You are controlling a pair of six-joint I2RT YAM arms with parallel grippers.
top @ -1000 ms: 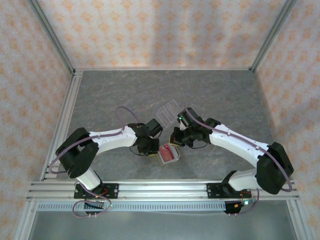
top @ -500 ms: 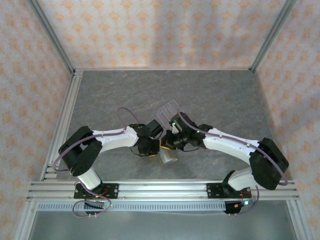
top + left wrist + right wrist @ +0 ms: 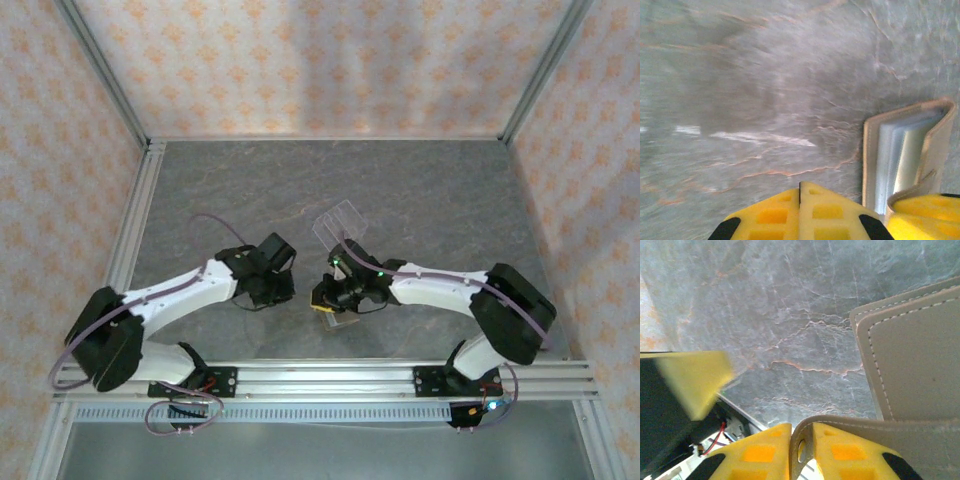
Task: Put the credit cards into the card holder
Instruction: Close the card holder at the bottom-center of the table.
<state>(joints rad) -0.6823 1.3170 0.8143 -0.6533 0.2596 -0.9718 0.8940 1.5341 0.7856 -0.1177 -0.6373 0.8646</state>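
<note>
The tan card holder (image 3: pixel 905 150) lies open on the grey table, with pale clear sleeves showing inside it. My right gripper (image 3: pixel 801 432) is opening on its stitched flap (image 3: pixel 880 427), which stands between the two yellow fingers. From above, the right gripper (image 3: pixel 325 300) covers most of the card holder (image 3: pixel 343 319). My left gripper (image 3: pixel 800 184) is shut with nothing in it, its tips just left of the holder's edge. In the top view the left gripper (image 3: pixel 275 293) sits a short way left of the right one. The credit cards are hidden.
A clear acrylic slotted stand (image 3: pixel 338 222) sits just behind the two grippers. The aluminium rail (image 3: pixel 320 378) runs along the near edge, close below the holder. Patterned walls enclose the table on three sides.
The left arm has pulled back to the left, away from the holder. The right gripper has swung left over the holder and is opening with its flap between the fingers. The red card seen earlier no longer shows.
</note>
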